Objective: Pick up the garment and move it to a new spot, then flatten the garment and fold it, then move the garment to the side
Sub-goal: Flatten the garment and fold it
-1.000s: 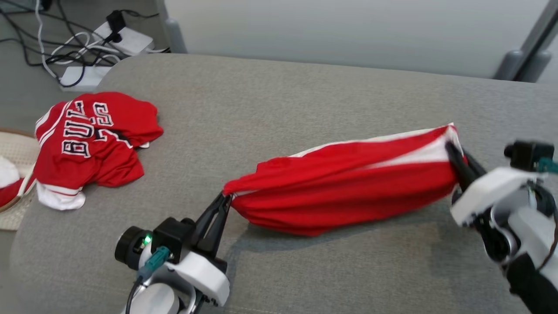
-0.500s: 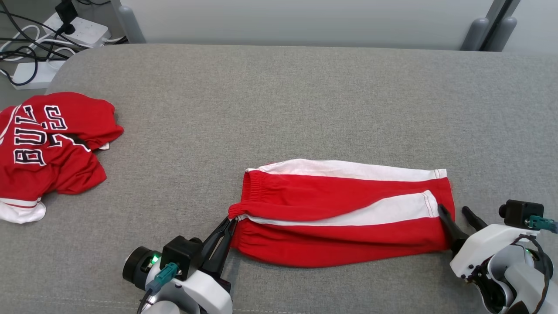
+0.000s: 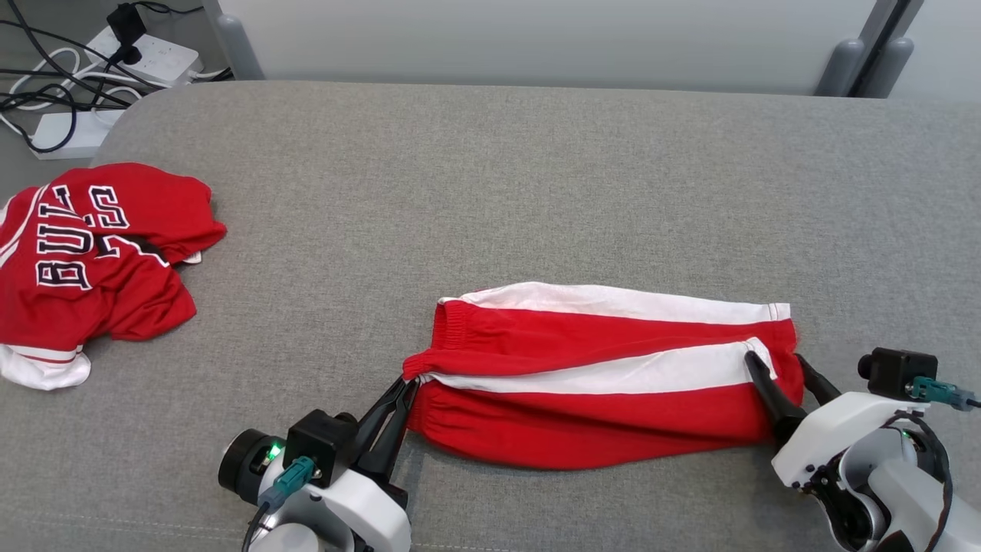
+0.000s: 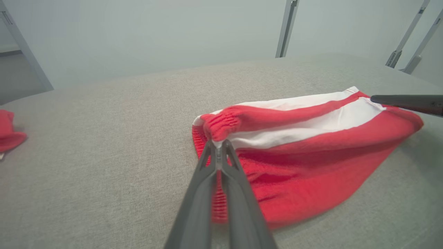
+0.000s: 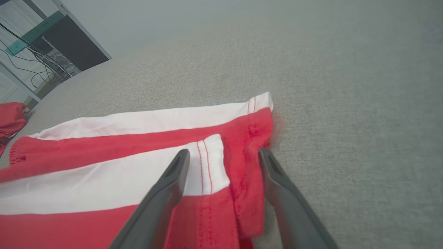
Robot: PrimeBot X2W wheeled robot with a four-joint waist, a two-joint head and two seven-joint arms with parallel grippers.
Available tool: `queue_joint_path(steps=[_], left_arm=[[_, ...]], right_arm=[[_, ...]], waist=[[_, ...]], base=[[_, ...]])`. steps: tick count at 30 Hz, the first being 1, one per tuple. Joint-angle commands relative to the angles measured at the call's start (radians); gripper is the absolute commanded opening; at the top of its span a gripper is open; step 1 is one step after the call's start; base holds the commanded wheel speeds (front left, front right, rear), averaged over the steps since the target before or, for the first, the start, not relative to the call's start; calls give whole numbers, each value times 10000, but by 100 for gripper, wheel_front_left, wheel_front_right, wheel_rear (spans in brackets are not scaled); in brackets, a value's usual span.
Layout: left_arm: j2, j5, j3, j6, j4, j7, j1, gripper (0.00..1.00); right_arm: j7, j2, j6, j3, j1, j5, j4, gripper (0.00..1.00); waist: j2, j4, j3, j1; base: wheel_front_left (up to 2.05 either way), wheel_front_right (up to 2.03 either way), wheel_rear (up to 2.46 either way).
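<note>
change: shorts (image 3: 598,383) now flat on grey cushion (image 3: 498,192) | right gripper (image 3: 775,359) let go, fingers spread astride hem | left gripper (image 3: 406,383) pinching waistband | writing: jersey (image 3: 100,261) reads "BUL"

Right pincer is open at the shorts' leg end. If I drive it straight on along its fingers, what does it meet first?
The red shorts: the right pincer straddles their leg hem with open fingers, so cloth would likely bunch between them first. Past it lies grey cushion.
</note>
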Motion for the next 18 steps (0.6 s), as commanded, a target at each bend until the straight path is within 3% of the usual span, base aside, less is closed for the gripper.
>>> queue_joint_path(steps=[1, 11, 12, 13, 15, 18], left_arm=[[86, 116, 427, -55, -166, -133, -266, 0], [-163, 353, 603, -246, -79, -133, -290, 0], [-186, 375, 625, -270, -60, -133, -298, 0], [-234, 420, 667, -312, -23, -133, -309, 0], [-274, 466, 711, -349, 6, -133, -307, 0], [-319, 529, 793, -380, 20, -133, -276, 0]], right_arm=[[-142, -36, 2, 98, 269, -73, -196, 100], [7, 198, 2, 226, 215, 332, 302, 100], [23, 212, 2, 261, 182, 354, 366, 90], [33, 226, 2, 371, 118, 357, 455, 41], [21, 223, 2, 477, 60, 338, 492, 0], [-32, 138, 2, 561, -17, 252, 437, 0]], waist=[[0, 34, -5, 0], [0, 355, 129, 0], [0, 379, 141, 0], [0, 418, 149, 0], [0, 446, 150, 0], [0, 455, 117, 0]], base=[[0, 0, 0], [0, 0, 0], [0, 0, 0], [0, 0, 0], [0, 0, 0], [0, 0, 0]])
